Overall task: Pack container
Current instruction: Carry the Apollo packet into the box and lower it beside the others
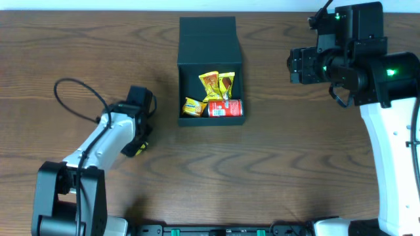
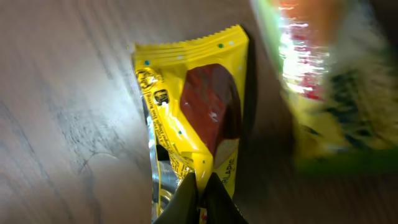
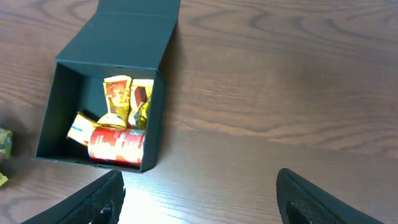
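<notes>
Overhead view puts the container [image 1: 211,122] at the middle of the bench [image 1: 295,164], its hinged lid [image 1: 207,39] thrown back flat. It is partly filled: a red can [image 1: 225,109] lies on its side along the near wall, a small yellow pack [image 1: 193,106] lies beside the can, and two taller yellow packets [image 1: 210,84] lean behind them.

At least two items remain outside, well to the left of the box. The left wrist camera shows a yellow packet [image 2: 199,106] flat on the wood with a blurred green-and-yellow packet [image 2: 323,93] just beside it. The left claw [image 2: 199,198] appears pinched nearly closed on the yellow packet's lower edge, so the step in hand looks like a pickup.

The right claw [image 3: 199,205] hangs above bare wood to the right of the box, spread wide and holding nothing.

By this reckoning, packing is past halfway, with these packets and the lid left to do.
</notes>
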`<state>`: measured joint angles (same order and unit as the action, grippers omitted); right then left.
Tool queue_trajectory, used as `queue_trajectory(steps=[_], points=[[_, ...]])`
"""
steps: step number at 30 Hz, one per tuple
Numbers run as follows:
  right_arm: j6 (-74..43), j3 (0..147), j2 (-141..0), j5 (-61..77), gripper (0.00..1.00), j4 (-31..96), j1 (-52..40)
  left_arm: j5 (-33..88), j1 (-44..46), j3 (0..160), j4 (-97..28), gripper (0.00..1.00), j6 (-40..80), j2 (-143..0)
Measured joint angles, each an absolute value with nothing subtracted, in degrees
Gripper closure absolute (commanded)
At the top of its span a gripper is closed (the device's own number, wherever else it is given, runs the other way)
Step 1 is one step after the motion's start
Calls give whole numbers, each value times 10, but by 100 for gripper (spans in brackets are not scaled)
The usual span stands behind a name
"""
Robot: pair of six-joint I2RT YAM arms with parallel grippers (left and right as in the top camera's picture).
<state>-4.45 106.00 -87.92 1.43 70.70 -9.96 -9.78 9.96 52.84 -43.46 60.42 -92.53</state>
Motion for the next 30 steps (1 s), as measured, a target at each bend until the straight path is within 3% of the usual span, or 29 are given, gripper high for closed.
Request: queue_trajectory(steps=[5,15,24,30], points=[[-44,1060,-879,10,19,708,-100,-122,139,648,-457,94,478,-895],[-41,1060,-878,10,14,730,-100,-84,249,719,-288,94,143,-864],[-32,1056,-793,10,4,724,-100,25,252,719,-208,94,34,-948],[-32,1056,-720,10,3,724,-100,48,253,719,-203,94,77,-1013]])
